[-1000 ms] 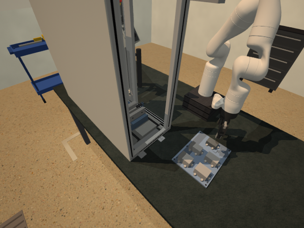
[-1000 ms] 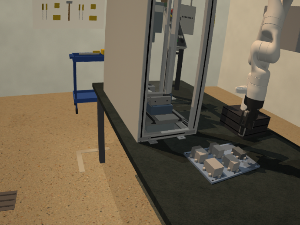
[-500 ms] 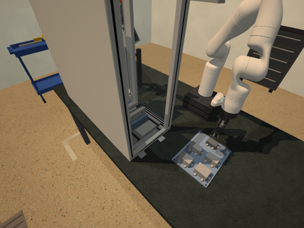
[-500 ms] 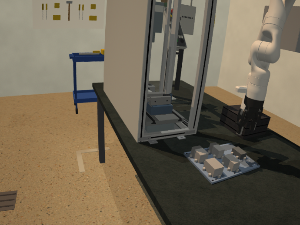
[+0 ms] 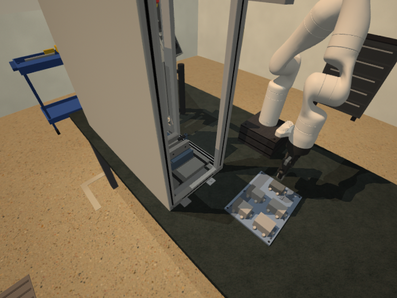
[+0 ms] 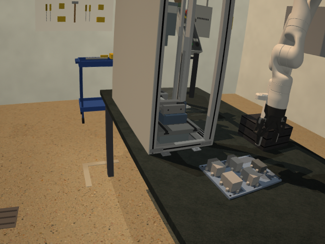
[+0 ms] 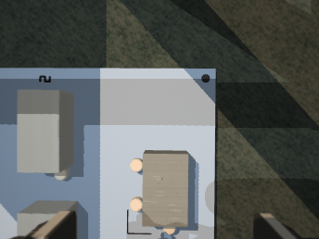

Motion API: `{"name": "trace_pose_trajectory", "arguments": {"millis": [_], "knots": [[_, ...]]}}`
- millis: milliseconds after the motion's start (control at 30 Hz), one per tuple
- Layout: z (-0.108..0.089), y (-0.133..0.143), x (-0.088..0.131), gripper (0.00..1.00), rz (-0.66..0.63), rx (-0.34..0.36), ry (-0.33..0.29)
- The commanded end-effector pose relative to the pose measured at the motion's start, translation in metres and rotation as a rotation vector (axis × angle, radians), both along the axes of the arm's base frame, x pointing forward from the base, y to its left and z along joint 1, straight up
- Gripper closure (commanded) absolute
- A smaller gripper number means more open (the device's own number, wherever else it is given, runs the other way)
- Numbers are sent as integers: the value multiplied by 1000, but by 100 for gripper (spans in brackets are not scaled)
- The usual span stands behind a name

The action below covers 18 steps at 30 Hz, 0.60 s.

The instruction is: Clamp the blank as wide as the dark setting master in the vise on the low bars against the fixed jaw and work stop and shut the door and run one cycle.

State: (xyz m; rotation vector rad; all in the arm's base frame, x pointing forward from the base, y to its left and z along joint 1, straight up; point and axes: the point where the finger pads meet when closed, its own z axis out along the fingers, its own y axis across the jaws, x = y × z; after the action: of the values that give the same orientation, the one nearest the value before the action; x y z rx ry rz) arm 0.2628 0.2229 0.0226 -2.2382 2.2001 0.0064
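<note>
My gripper (image 5: pixel 281 176) (image 6: pixel 267 142) (image 7: pixel 169 226) is open and empty, above the plate's robot side. The dark setting master (image 5: pixel 277 186) (image 6: pixel 259 165) (image 7: pixel 165 189) stands on the plate (image 5: pixel 229 207) (image 6: pixel 276 180) (image 7: pixel 153 136) against small round pins; in the wrist view it lies between and ahead of the fingertips. Several lighter blanks stand on the plate, among them a large one (image 5: pixel 264 223) (image 6: pixel 231 180) and one near the mark 2 (image 7: pixel 38 141). The vise (image 5: pixel 182 159) (image 6: pixel 173 117) is inside the guard (image 5: pixel 110 80) (image 6: pixel 134 65). Its low bars and work stop cannot be made out.
Guard posts (image 5: pixel 231 80) (image 6: pixel 222 65) rise between the plate and the vise. The control column (image 5: pixel 181 90) (image 6: pixel 194 76) stands behind the guard. The robot's dark base block (image 5: pixel 261 134) (image 6: pixel 247 126) is close behind the gripper. The door's state is unclear.
</note>
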Motion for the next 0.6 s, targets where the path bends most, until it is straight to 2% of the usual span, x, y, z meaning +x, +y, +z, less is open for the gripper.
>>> {"name": "trace_pose_trajectory", "arguments": {"millis": [0,100,267,567], "knots": [[0,0,0,0,-2,1,-1],[0,0,0,0,-2,1,-1],[3,-11,49,0,-2,1,-1],[3,-11,49,0,-2,1,-1]]}}
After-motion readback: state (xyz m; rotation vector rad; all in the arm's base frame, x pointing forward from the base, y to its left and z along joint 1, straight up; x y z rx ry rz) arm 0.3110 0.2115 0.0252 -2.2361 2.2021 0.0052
